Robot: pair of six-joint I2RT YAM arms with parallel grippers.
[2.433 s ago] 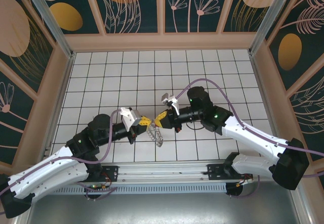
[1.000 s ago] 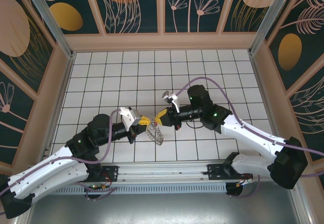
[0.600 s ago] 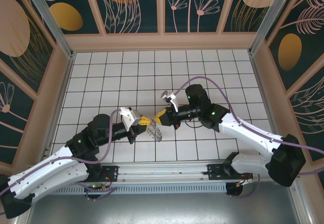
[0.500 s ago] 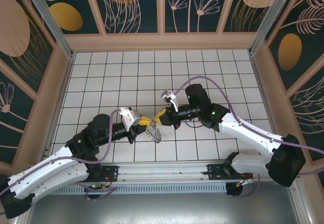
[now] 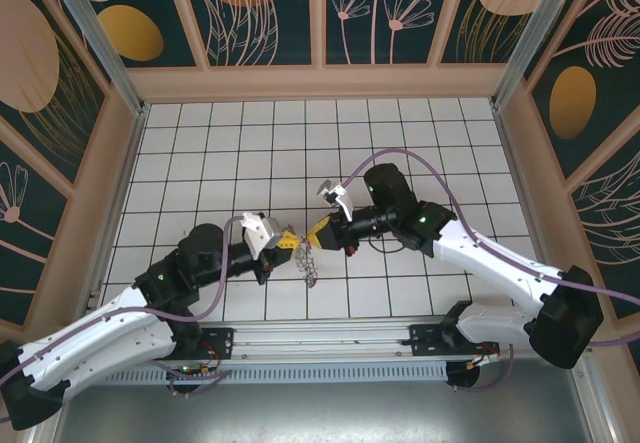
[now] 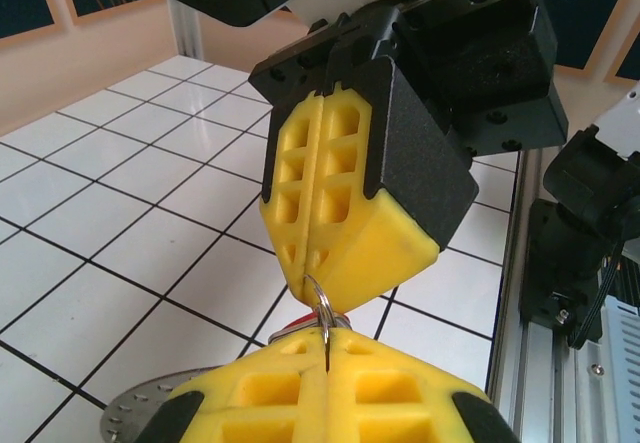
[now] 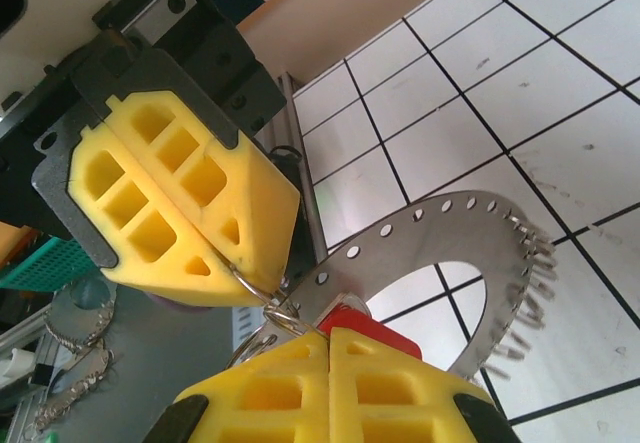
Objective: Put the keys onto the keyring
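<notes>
Both clenched, the left tool (image 5: 289, 238) and right tool (image 5: 313, 231) meet tip to tip above the tiled worktop (image 5: 400, 143). We see the left one gripping a thin wire loop of the keyring (image 7: 480, 233), whose perforated disc hangs just below. The right one, we think, pinches the red-headed key (image 7: 355, 325) at its fingertips.

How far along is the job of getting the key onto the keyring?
Done, apparently: the red-headed key and the perforated keyring are held up together off the tiles. In hand: the left tool and right tool are shut nose to nose on a small wire loop, with the keyring hanging below. Left: I cannot tell whether the key is threaded yet; after that, letting go.
</notes>
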